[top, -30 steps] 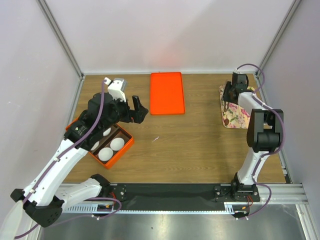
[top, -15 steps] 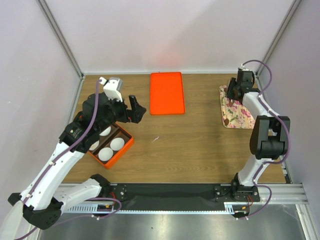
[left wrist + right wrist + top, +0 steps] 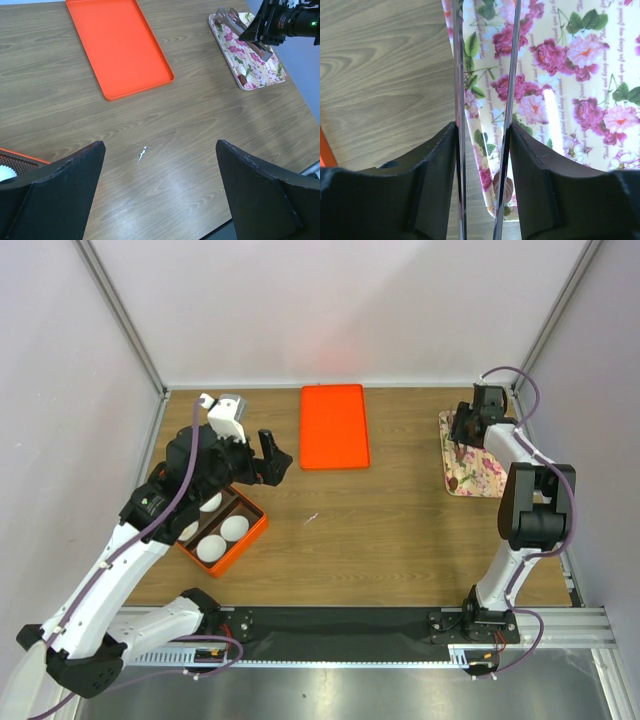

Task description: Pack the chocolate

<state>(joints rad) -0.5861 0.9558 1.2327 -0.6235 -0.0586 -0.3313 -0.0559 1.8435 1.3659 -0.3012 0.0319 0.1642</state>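
Right arm point(image 3: 515, 445) has slid a little over the flowery plate point(image 3: 478, 478). The right gripper point(image 3: 482, 145) pinches metal tongs point(image 3: 511, 75) above a brown chocolate point(image 3: 503, 189) lying there. The left gripper point(image 3: 159, 165) hangs wide open, empty. White cups point(image 3: 234, 528) in the orange box point(image 3: 262, 520) look empty.

In the top view the left arm point(image 3: 150, 510) hides the upper left part of the orange partitioned box point(image 3: 250, 543), and what lies on the floral-patterned rectangular plate point(image 3: 478, 475) at the right is too small to tell. In the left wrist view the box is only a sliver at the lower left edge, and the left gripper point(image 3: 160, 150) has both black fingers point(image 3: 55, 195) running off the bottom. In the right wrist view the plate is cut off at top and right, and one brown chocolate lump point(image 3: 507, 190), low in the frame, sits blurred, half behind a blade of the thin metal tongs point(image 3: 460, 75).
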